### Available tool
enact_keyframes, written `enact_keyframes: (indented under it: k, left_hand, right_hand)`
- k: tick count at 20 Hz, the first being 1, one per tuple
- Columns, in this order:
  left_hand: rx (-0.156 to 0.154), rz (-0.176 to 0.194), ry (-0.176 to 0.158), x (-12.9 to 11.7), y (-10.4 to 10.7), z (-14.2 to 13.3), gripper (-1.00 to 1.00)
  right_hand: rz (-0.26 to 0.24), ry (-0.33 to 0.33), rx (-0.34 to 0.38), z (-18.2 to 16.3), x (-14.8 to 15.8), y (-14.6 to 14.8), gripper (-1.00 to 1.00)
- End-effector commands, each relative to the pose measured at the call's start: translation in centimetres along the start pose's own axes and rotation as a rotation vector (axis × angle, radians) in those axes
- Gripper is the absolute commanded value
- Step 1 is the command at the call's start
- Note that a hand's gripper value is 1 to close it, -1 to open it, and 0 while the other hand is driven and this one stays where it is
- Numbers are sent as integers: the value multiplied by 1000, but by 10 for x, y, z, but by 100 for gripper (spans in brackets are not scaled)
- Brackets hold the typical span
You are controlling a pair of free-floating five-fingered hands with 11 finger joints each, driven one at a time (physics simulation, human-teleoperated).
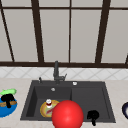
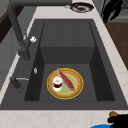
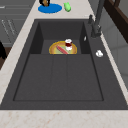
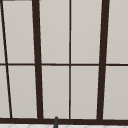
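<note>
Blue plate [image 1: 5, 111]: it lay on the pale desk [image 1: 117, 90] to the left of the sink [image 1: 30, 100], carrying a brown oblong thing [image 1: 3, 104], with a green item [image 1: 8, 91] lying at its far edge.
Left hand [image 1: 8, 99]: it sat directly over the blue plate, its dark fingers curled down round the brown thing, which stuck out on either side of it; in the left side view the same hand [image 2: 121, 120] showed at the near corner with the brown thing's tip [image 2: 113, 114] just beside it.
Right hand [image 1: 93, 116]: it hung at the sink's front right edge, well apart from the blue plate, fingers stretched out and apart with nothing between them.
Yellow plate [image 2: 75, 92]: it rested on the floor of the sink's left basin, bearing a red strip [image 2: 66, 79] and a small jar [image 2: 57, 83] with a white lid.
Red ball [image 1: 67, 114]: it showed at the sink's front rim, between the yellow plate and the right hand.
Tap [image 1: 56, 72]: it stood behind the sink, under the window [image 4: 70, 60].
Dark dish [image 2: 81, 7]: it lay on the desk to the right of the sink.
</note>
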Motion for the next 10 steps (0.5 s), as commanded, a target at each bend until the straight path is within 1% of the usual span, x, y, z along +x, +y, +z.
enact_keyframes:
  k: [1, 2, 3, 4, 5, 6, 7, 9, 10]
  left_hand:
    - [-11, 48, -26, -20, -19, 30, 100]
    - [-11, 43, -28, -25, -24, 37, 100]
    - [-13, 18, -33, -26, -24, 40, 100]
    - [-9, 9, -24, -26, -23, 40, 100]
    - [-7, 8, -18, -29, -24, 44, 100]
    - [-7, 4, -20, -29, -24, 45, 100]
    - [6, 2, -14, -30, -25, 51, 100]
    - [-1, 6, -6, -37, -27, 55, 100]
    - [-3, 5, -9, -41, -26, 57, 100]
  right_hand:
    - [0, 0, 0, 0, 0, 0, 0]
    - [0, 0, 0, 0, 0, 0, 0]
    - [0, 0, 0, 0, 0, 0, 0]
    - [0, 0, 0, 0, 0, 0, 0]
    - [0, 0, 0, 0, 0, 0, 0]
    - [0, 0, 0, 0, 0, 0, 0]
    - [0, 0, 0, 0, 0, 0, 0]
    - [0, 0, 0, 0, 0, 0, 0]
    - [0, 0, 0, 0, 0, 0, 0]
